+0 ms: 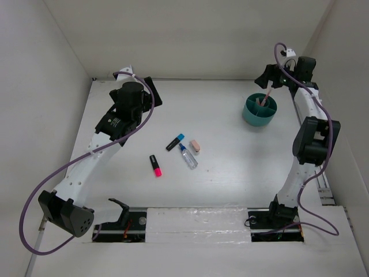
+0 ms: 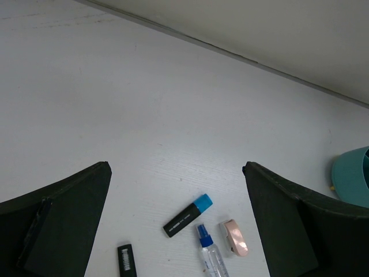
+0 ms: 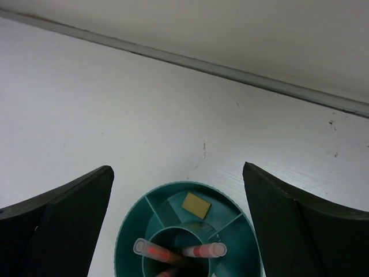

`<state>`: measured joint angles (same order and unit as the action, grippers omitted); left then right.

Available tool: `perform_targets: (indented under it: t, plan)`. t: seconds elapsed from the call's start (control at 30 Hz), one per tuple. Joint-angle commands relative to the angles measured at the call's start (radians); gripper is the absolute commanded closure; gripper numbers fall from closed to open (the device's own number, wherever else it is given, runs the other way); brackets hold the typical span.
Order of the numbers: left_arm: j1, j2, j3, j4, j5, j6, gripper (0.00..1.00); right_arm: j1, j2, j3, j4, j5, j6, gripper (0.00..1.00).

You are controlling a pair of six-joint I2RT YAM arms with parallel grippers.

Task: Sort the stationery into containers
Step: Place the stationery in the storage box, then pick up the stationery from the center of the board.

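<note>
Sorting in progress, seen at the organiser (image 1: 253, 119), a round teal holder on the counter (image 1: 230, 179). The right hand (image 3: 176, 168) hovers directly above the organiser with its fingers wide apart and nothing between them. The left hand (image 2: 176, 165), likewise spread and holding nothing, hangs well to the left of the organiser. The central cup (image 3: 151, 235) holds the pink-orange pencils (image 3: 203, 250), which lean with their tops above the rim. One compartment of the outer ring, on the organiser's far side, holds a tiny tan block (image 3: 196, 205). The other ring compartments in view appear bare, though the nearest ones are cut off. Not yet sorted, in a loose cluster to the left of the organiser and nearer the arms, are the blue-capped marker (image 1: 175, 142), pink eraser (image 1: 195, 145), clear bottle (image 1: 188, 157) and pink-capped marker (image 1: 155, 164). The step in hand looks to be clearing the right hand away. It is best raised straight up before it swings towards the cluster, so that neither finger catches a leaning pencil or nudges the light organiser.
</note>
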<state>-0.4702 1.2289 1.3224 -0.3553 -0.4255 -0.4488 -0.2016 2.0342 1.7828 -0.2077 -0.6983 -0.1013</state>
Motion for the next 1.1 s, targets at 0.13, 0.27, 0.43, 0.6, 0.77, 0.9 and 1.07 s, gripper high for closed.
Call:
perform_targets:
  t: [0.13,0.27,0.43,0.6,0.77,0.9,1.07]
  plan:
    - [-0.001,-0.012,0.001,0.024,-0.042,-0.005,0.0,0.135,-0.133,0.073,0.028,0.232,0.078,0.0]
    - [-0.001,0.01,0.001,0.003,-0.084,-0.019,0.0,0.26,-0.201,0.136,-0.102,0.393,0.078,0.0]
    - [-0.001,0.037,0.023,-0.039,-0.137,-0.047,0.0,0.482,-0.331,-0.046,-0.179,0.584,0.06,0.0]
    - [-0.001,0.018,0.023,-0.048,-0.157,-0.057,0.0,0.723,-0.482,-0.421,-0.059,0.683,0.138,0.08]
    - [-0.001,-0.032,0.023,-0.036,-0.168,-0.057,0.0,0.907,-0.543,-0.543,-0.018,0.729,0.169,0.27]
    - [-0.001,-0.055,0.023,-0.036,-0.127,-0.048,0.0,0.973,-0.459,-0.517,-0.071,0.803,0.178,0.36]
    - [-0.001,-0.055,0.023,-0.036,-0.127,-0.039,0.0,0.982,-0.353,-0.473,-0.124,0.844,0.178,0.41]
